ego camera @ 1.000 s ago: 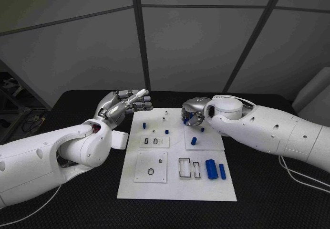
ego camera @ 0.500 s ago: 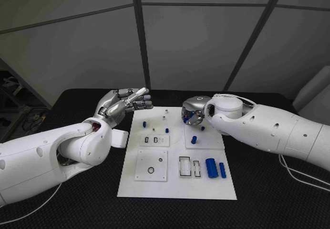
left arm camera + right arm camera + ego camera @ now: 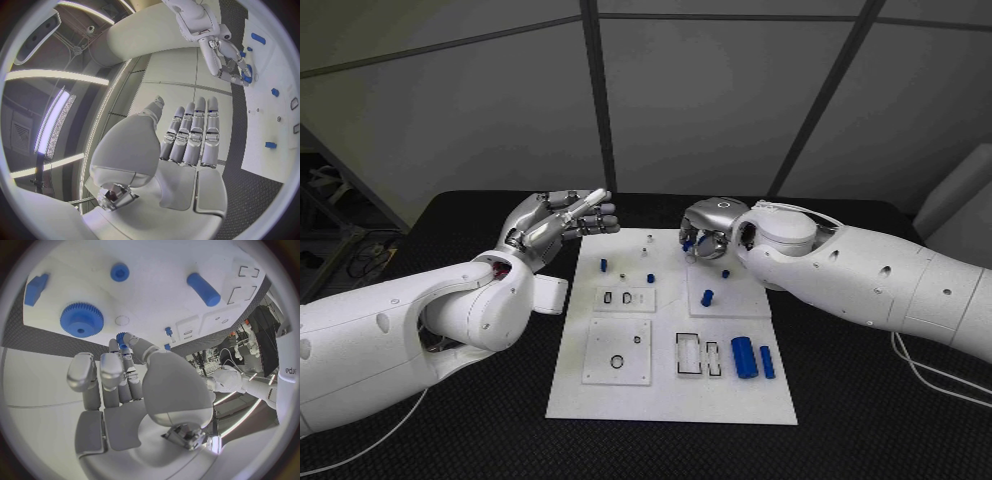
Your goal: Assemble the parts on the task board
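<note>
The white task board (image 3: 668, 392) lies in the middle of the black table. My right hand (image 3: 710, 230) hovers over its far right corner and pinches a small blue part (image 3: 121, 337) between thumb and fingertip. Under that hand a blue gear (image 3: 82, 319) and a round blue peg (image 3: 119, 272) stand on the board. My left hand (image 3: 561, 220) is raised beside the board's far left corner, fingers stretched out, nothing in it. A thick blue cylinder (image 3: 744, 357) and a thinner one (image 3: 766, 360) lie at the board's near right.
Small blue pegs (image 3: 707, 296) (image 3: 603, 265) stand in the board's far half. Empty rectangular slots (image 3: 688, 353) and a black ring (image 3: 616, 357) mark the near half. The white piece off the board's left edge is part of my left wrist.
My right hand has drawn slightly back and up over the far right corner, still pinching the small blue part. The left hand has barely shifted.
</note>
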Tool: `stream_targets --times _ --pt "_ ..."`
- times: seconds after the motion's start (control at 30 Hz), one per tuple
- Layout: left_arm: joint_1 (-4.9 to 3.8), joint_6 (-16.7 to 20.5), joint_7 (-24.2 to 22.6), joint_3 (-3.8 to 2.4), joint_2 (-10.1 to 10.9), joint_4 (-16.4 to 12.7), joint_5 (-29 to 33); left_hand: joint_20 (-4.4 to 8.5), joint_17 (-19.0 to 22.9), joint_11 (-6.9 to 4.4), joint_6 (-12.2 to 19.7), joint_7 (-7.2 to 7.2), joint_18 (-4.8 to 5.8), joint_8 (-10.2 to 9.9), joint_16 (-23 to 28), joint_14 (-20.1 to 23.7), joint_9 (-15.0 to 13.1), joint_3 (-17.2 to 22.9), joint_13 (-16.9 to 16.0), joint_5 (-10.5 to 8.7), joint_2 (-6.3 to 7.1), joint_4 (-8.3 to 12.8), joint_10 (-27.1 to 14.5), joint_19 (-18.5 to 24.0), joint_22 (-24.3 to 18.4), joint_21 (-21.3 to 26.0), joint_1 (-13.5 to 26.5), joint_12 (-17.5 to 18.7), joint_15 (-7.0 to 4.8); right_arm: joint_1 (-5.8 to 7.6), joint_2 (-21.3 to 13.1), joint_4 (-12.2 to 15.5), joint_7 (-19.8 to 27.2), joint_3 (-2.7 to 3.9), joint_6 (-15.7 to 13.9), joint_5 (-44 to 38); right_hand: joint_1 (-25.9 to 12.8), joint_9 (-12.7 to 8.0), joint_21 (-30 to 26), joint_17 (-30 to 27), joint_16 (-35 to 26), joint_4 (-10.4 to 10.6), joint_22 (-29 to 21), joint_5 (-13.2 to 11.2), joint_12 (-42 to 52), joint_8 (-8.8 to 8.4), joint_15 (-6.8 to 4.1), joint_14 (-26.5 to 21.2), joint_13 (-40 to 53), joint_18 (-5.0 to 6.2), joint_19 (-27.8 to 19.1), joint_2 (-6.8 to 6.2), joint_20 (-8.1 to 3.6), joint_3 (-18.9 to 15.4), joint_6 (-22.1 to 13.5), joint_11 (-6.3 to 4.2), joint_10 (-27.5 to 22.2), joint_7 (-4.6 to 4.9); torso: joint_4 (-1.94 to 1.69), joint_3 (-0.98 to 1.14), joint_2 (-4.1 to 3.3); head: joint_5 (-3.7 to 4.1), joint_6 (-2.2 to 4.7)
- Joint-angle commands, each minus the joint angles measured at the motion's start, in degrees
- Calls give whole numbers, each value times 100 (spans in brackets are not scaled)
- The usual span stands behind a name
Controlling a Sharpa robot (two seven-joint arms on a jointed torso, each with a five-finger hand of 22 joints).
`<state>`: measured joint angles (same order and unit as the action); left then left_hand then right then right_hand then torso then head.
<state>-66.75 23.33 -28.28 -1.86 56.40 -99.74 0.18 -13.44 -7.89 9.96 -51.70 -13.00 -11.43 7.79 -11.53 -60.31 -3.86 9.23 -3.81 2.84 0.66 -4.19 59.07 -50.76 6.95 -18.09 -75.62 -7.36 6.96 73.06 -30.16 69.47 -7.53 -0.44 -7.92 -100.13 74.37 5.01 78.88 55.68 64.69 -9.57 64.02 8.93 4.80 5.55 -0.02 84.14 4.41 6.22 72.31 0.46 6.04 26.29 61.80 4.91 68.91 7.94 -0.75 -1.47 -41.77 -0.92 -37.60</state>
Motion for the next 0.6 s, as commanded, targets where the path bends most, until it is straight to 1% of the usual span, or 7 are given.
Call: stream_targets --times 0.03,0.13,0.2,0.23,0.4,0.57,0.6 --pt "-15 -69 -17 -6 10 10 -14 -24 -9 33 17 -68 100 -40 33 -8 7 -44 2 -11 -3 -3 -16 -1 -8 20 57 42 52 15 47 -33 -76 3 -501 25 20 48 38 9 27 0 13 -21 6 31 -42 72 6 -113 44 9 -6 31 34 -70 93 2 -7 -2 -8 11 46" --pt "-22 -67 -15 -6 15 11 -17 -24 -10 34 18 -68 100 -42 36 -8 7 -45 2 -11 -6 -3 -17 -1 -9 21 58 44 53 16 170 -176 -80 4 -581 86 4 48 43 20 40 8 22 -26 -5 26 -40 73 3 -115 46 -13 -7 33 33 -67 91 5 -14 -3 -17 35 75" --pt "-24 -69 -14 -6 14 6 -19 -24 -10 34 18 -68 100 -42 36 -8 7 -45 2 -11 -6 -3 -17 -1 -9 21 58 44 53 16 241 -252 -76 4 -605 114 -7 47 46 23 46 15 26 -27 -14 21 -39 73 2 -116 47 -28 -7 35 30 -65 88 6 -18 -5 -24 30 89" --pt "-26 -70 -13 -6 12 4 -20 -24 -10 34 18 -68 100 -42 36 -8 7 -45 2 -11 -6 -3 -17 -1 -9 21 58 44 53 17 286 -296 -72 4 -625 127 -18 46 50 24 50 23 34 -28 -25 14 -37 73 -1 -118 50 -42 -7 39 22 -62 82 9 -13 -2 -27 20 95" --pt "-31 -78 -7 -6 -3 25 -22 -25 -10 34 19 -68 100 -44 38 -8 7 -47 2 -11 -8 -3 -18 -1 -10 22 58 46 53 17 499 -472 -33 4 -731 212 -31 44 52 28 57 34 37 -30 -38 5 -35 72 -5 -118 49 -56 -6 44 14 -58 74 12 -19 5 -31 -1 106" --pt "-44 -87 4 -6 -14 93 -22 -25 -10 34 19 -68 100 -44 38 -8 7 -47 2 -11 -8 -3 -18 -1 -10 22 58 46 53 17 642 -575 17 4 -750 276 -49 43 59 35 71 57 49 11 -55 -6 -30 71 -8 -120 52 -68 -3 63 10 -53 71 19 -55 -3 -55 6 126" --pt "-47 -87 5 -6 -14 105 -22 -25 -10 34 19 -68 100 -44 38 -8 7 -47 2 -11 -8 -3 -18 -1 -10 22 58 46 53 17 667 -594 23 4 -758 283 -53 43 60 34 74 63 48 26 -60 -9 -29 70 -9 -120 50 -71 -2 70 10 -52 71 20 -61 -4 -61 -4 134"
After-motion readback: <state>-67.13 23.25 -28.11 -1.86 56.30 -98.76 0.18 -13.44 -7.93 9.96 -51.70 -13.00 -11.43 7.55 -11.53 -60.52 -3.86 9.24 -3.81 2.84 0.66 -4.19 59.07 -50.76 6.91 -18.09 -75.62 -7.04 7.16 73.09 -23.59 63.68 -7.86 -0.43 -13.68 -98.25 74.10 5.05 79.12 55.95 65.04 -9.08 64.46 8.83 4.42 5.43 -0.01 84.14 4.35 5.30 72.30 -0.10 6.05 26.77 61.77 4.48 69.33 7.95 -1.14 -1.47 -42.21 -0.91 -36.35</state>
